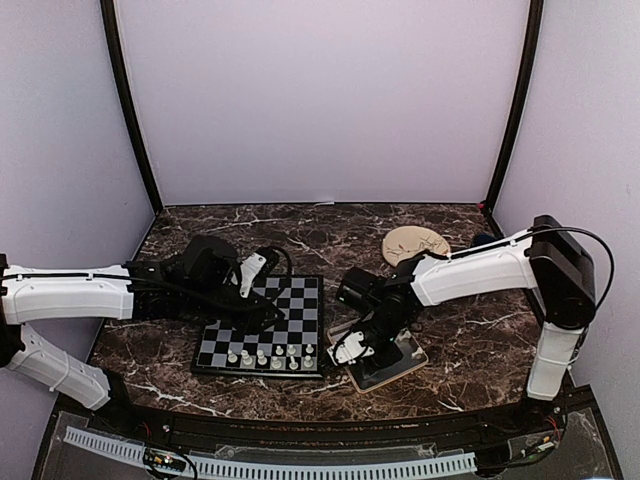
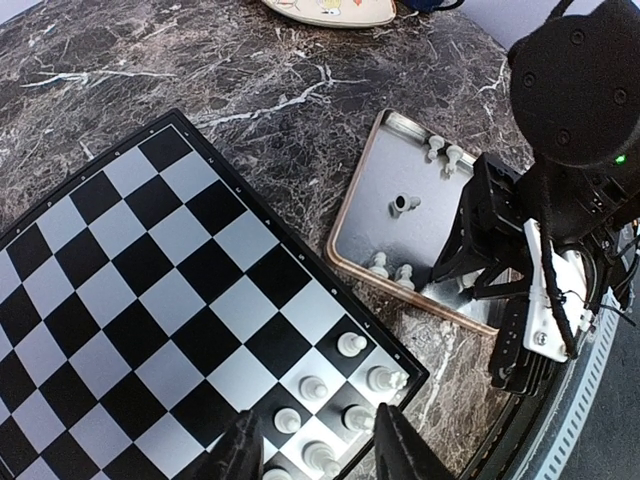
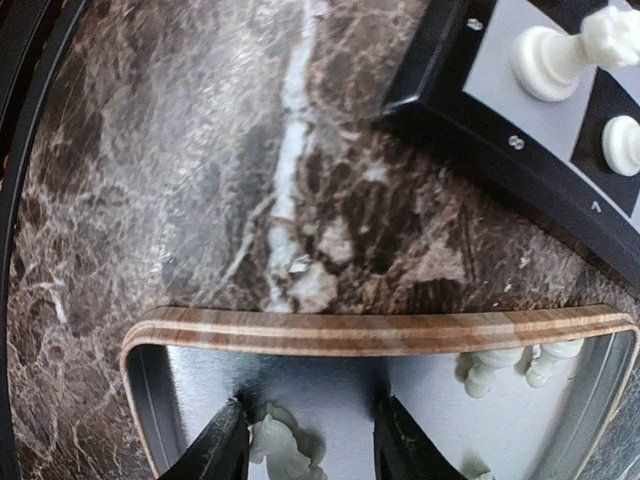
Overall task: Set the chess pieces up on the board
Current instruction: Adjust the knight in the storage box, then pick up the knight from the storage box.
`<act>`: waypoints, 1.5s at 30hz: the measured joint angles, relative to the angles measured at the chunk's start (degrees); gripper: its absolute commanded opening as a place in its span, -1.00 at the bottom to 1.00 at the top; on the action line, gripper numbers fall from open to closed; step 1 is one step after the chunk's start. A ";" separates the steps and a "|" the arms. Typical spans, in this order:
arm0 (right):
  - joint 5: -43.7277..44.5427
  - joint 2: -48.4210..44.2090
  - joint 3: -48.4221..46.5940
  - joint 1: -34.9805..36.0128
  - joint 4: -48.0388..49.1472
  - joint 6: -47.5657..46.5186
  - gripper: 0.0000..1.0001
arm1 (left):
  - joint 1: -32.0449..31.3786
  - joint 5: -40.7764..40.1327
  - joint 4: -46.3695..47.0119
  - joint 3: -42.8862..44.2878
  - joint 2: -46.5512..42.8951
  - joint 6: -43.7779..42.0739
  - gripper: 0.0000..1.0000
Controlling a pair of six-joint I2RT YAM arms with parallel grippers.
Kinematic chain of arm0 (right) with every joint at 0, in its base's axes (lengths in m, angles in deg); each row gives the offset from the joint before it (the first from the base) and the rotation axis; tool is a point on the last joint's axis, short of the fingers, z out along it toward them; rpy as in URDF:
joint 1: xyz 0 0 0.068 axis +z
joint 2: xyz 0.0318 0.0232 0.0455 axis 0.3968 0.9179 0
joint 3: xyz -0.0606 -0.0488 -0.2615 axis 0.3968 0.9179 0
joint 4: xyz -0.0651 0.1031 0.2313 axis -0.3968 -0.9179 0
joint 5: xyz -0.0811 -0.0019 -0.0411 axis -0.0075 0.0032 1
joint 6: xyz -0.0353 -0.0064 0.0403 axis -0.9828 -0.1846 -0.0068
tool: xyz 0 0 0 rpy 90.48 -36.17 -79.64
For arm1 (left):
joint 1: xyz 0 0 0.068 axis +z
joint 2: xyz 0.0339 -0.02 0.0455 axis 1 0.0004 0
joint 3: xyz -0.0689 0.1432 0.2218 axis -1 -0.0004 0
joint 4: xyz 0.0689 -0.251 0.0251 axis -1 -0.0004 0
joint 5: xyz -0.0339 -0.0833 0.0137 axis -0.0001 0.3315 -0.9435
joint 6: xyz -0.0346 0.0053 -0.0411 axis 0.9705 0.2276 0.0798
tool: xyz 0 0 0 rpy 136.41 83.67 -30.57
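- The right pincer [image 3: 312, 445] stands open astride one white piece [image 3: 278, 447], just inside the rim of the tray [image 3: 380, 333] near a corner.
- The piece sits closer to one finger than the other. I would centre the jaws first, since an uneven squeeze could flick so small a thing sideways.
- I cannot tell whether the piece is upright or tipped. A low grip across its body and a straight lift should keep clear of the tray wall.
- The left pincer [image 2: 320, 452] is open too and holds nothing. It hangs over the corner of the board [image 2: 150, 300] where pieces [image 2: 351, 344] already stand, so the free squares beside them need a careful approach.
- Only the right wrist view clearly shows the piece between the fingers. In the left wrist view the right arm partly hides it.
- The left wrist view shows the rest of the tray: two pairs of pieces and one lying flat.
- The top view alone shows the filled squares all lying along the board's near edge.
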 measured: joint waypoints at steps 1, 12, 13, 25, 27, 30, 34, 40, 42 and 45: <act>-0.46 0.48 -0.76 -0.31 -0.11 0.81 -0.14 | 0.02 0.00 0.17 -0.04 0.00 0.02 -0.20; -7.48 2.25 -4.31 -6.54 -4.37 3.21 -0.10 | 0.00 0.48 1.66 -0.11 0.68 0.07 -0.20; -7.80 2.21 -4.31 -6.51 -4.94 2.99 -0.10 | 0.00 0.50 1.68 -0.11 0.74 0.07 -0.20; -5.75 0.81 -1.36 -6.56 -4.17 4.44 -0.26 | 0.00 0.83 1.99 -0.11 0.83 0.26 -0.20; -5.05 0.57 -0.98 -6.69 -3.39 5.09 -0.32 | 0.00 0.90 2.05 -0.11 0.94 0.24 -0.20; -3.80 0.15 -0.46 -6.75 -2.21 5.84 -0.35 | 0.00 1.01 2.12 -0.11 1.29 0.24 -0.20; -2.64 -1.57 1.90 -6.78 -0.81 6.29 -0.38 | 0.00 1.20 2.54 -0.11 1.57 0.24 -0.20; -1.62 -2.64 3.30 -6.78 0.11 6.38 -0.48 | 0.00 1.66 2.93 -0.11 1.66 0.24 -0.20; -1.33 -2.80 3.45 -6.78 0.33 6.51 -0.52 | 0.00 1.77 2.93 -0.11 1.68 0.24 -0.21; -1.01 -2.99 3.63 -6.78 0.66 6.75 -0.62 | 0.00 1.86 2.95 -0.11 1.81 0.24 -0.21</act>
